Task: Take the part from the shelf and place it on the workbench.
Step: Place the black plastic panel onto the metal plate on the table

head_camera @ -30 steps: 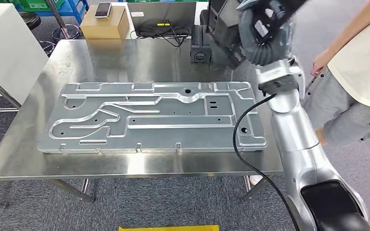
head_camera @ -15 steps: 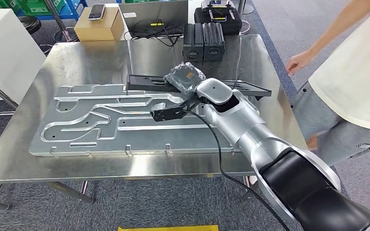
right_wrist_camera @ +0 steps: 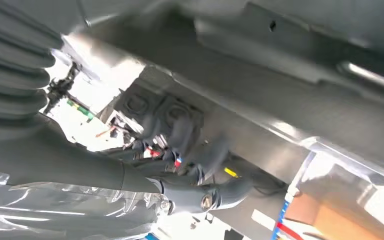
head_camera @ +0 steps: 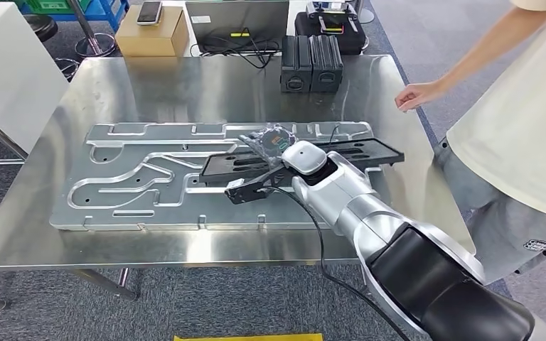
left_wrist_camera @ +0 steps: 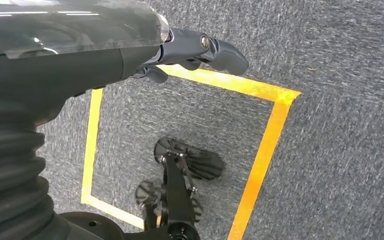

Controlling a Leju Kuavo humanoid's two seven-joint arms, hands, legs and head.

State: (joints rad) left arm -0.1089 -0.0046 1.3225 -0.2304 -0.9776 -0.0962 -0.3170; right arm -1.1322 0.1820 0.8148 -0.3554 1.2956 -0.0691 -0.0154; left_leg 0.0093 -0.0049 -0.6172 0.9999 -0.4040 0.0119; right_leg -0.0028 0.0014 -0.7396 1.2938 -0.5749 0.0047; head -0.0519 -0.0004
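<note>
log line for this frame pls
right hand: letting go of long black flat part | over grey machined metal plate on workbench | left hand: hanging, holds nothing

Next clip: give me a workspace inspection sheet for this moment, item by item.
Surface: steel workbench, reflective.
Job's things: long black part being released over the large machined aluminium plate; contact with the plate cannot be told.
Clutter: two black battery-like blocks, cardboard box with a phone, laptop.
Hands: right hand letting go of the part; left hand hangs over the carpet, holding nothing.
Cables: black cable along the right arm; cables by the laptop.
Surroundings: person beside the bench, hand outstretched; yellow floor tape.
</note>
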